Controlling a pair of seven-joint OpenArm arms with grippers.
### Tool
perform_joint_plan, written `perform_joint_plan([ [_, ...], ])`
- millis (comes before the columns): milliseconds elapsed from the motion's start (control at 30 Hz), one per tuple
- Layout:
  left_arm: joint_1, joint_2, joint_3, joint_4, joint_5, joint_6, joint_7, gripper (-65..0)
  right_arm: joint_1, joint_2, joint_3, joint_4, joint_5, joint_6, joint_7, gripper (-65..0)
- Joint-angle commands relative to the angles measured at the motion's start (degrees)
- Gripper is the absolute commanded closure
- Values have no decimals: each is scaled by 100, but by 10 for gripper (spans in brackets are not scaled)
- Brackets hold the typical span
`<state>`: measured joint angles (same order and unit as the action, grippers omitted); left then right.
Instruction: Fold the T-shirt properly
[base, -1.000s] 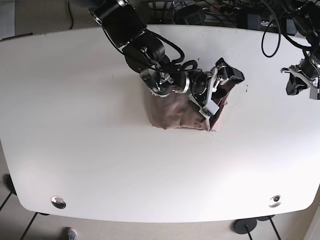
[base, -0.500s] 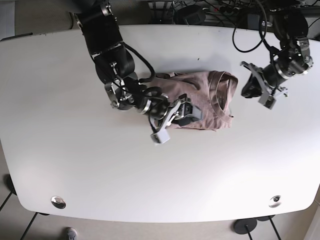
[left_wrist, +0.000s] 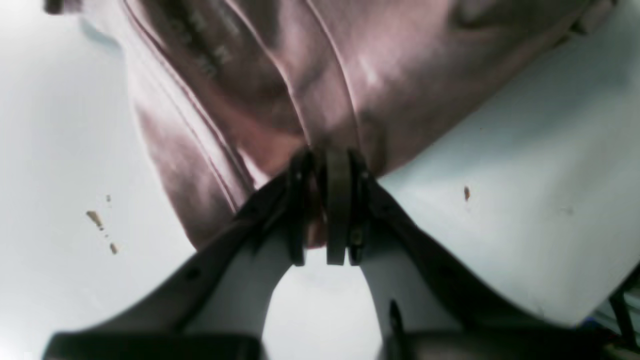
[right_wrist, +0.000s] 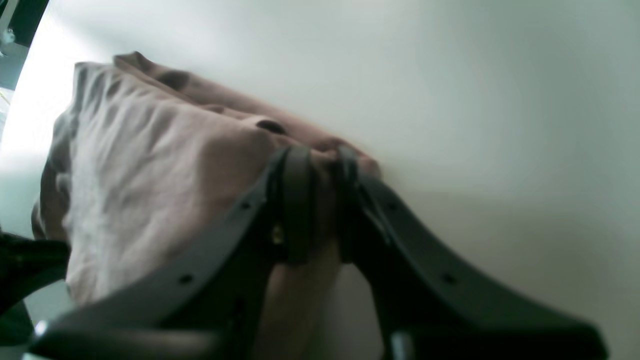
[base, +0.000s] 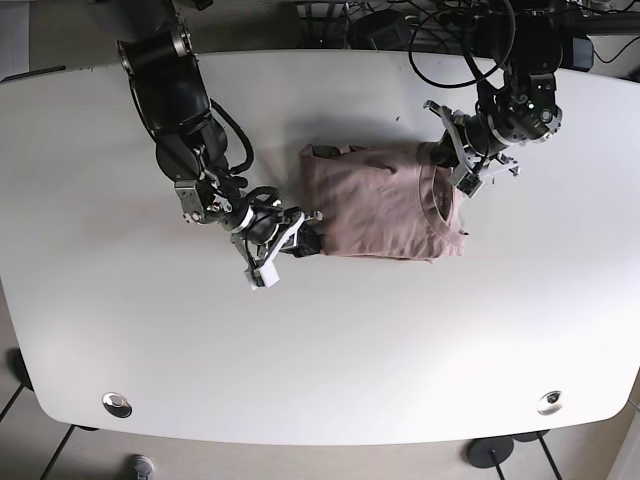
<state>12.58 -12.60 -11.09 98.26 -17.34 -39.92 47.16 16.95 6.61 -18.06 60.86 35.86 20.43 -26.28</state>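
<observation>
Base view: going left to right across the white table (base: 120, 330), we are seeing the right arm reaching in from the far-left corner, its right gripper (base: 300, 232) sitting at the left edge of the pinkish-brown T-shirt (base: 380, 205). The shirt is lying folded into a rough rectangle a little toward the far edge of the table, near the middle of its width, with the collar opening facing the right side. At that collar end we are finding the left gripper (base: 458, 165), its arm coming down from the far-right corner. Two round metal fittings are sitting near the near edge, one by the near-left corner (base: 117, 404) and one by the near-right corner (base: 549, 402).

In the left wrist view, the left gripper (left_wrist: 325, 210) is just over the T-shirt (left_wrist: 280, 85), its dark fingers (left_wrist: 339, 200) pressed nearly together with no cloth held between them. A few small brown specks (left_wrist: 95, 217) are marking the table to the left of the cloth.

In the right wrist view, the right gripper (right_wrist: 320, 200) is clamping a fold at the edge of the T-shirt (right_wrist: 150, 165), fabric showing between its two dark fingers (right_wrist: 296, 200) and hanging down below them.
</observation>
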Motion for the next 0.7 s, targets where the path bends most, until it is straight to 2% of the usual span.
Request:
perform_joint_plan([
  [33, -102, -195, 32, -221, -72, -8, -342, -42, 120, 20, 35, -68, -38, 107, 162, -75],
  [167, -374, -283, 111, -503, -116, -8, -474, -39, 129, 90, 44, 63, -21, 125, 224, -75],
  [300, -93, -283, 85, 552, -90, -8, -483, -38, 156, 187, 35, 274, -74, 125, 215, -73],
  [400, 30, -283, 85, 702, -81, -8, -483, -38, 279, 196, 9, 160, -100, 133, 241, -73],
  [567, -31, -283, 85, 51, -72, -8, -500, -38, 164, 143, 35, 107, -636, 133, 259, -73],
  [700, -629, -503, 111, -846, -72, -8, -500, -38, -3, 187, 35, 134, -619, 133, 461, -73],
])
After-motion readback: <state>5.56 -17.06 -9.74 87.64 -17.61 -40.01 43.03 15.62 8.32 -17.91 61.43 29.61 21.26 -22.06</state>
